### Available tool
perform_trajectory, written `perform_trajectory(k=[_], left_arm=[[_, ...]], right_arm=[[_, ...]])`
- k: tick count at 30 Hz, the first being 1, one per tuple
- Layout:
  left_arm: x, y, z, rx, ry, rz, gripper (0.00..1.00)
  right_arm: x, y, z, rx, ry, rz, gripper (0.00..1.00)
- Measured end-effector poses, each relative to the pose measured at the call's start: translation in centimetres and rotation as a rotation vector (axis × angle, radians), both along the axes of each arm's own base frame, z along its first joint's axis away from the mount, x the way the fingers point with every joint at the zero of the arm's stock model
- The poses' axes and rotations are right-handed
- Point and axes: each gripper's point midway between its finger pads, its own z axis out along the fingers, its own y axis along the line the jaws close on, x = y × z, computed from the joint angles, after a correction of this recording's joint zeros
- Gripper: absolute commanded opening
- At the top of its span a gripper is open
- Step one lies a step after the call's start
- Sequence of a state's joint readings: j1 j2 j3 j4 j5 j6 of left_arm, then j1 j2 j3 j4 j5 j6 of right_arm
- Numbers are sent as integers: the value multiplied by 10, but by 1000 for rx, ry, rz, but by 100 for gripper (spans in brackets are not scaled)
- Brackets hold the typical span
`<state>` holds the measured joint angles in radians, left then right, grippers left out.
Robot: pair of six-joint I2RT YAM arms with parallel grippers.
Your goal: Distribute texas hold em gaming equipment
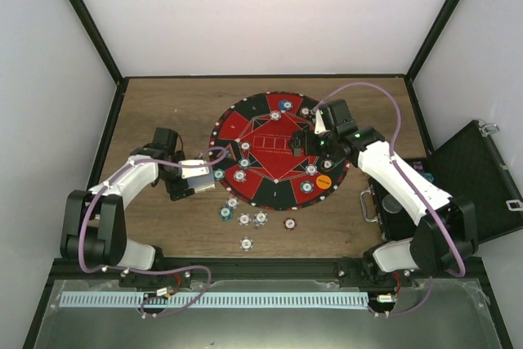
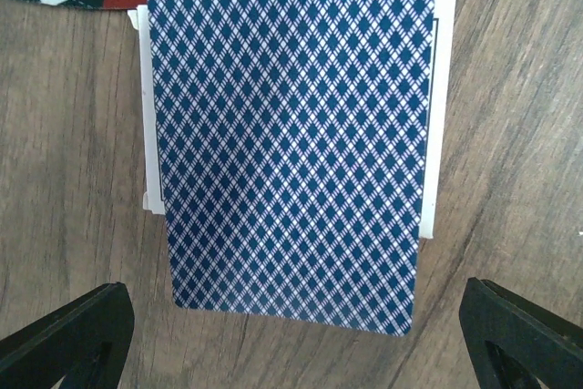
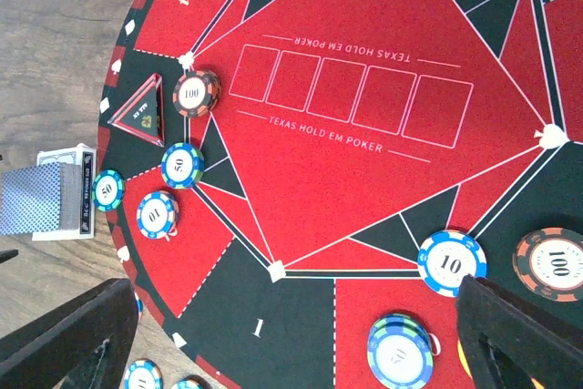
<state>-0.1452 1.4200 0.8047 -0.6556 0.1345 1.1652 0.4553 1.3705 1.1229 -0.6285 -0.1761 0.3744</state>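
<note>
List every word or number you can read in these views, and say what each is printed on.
"TEXAS HOLD EM POKER", twice: mat
"1": mat's black segment
"100": left maroon chip, right maroon chip
"50": teal chip, blue-green chip
"10": blue chip, blue-white chip
Triangle marker, card pack: too small to read.

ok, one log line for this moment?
left tool open, above card deck | right tool open, above poker mat | loose chips on table
</note>
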Motion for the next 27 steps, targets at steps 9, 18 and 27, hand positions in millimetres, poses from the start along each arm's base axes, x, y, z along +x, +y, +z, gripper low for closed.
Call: perform_trajectory(k=[9, 18, 27], left_arm=[[3, 2, -14, 27, 24, -16, 100], [6, 1, -21, 27, 42, -19, 100], [9, -2, -23, 14, 44, -44, 100]], right_arm=[[-5, 2, 1, 14, 15, 16, 98], [-9, 5, 1, 23, 26, 30, 97], [-11, 9, 1, 34, 32, 45, 94]])
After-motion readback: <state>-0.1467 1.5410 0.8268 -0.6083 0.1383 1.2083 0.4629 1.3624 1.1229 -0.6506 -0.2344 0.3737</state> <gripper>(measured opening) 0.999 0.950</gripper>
